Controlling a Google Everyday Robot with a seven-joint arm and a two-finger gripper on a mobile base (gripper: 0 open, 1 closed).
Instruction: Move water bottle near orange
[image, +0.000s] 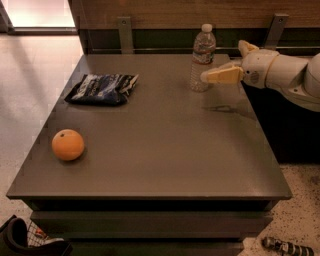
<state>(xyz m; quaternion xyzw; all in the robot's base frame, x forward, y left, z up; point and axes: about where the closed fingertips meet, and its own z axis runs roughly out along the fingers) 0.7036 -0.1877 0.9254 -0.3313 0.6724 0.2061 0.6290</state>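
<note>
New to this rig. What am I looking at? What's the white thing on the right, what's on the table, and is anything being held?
The white thing coming in from the right is a robot arm. It ends in a tan hand, the part that grasps. There is only one camera view, looking down at a dark table from its front edge. Where the camera is mounted isn't known. On the table are a clear water bottle standing upright at the far right, an orange near the front left, and a dark snack bag at the far left. The hand is right beside the bottle's lower half. I can't tell whether it touches the bottle, which stands on the table.
</note>
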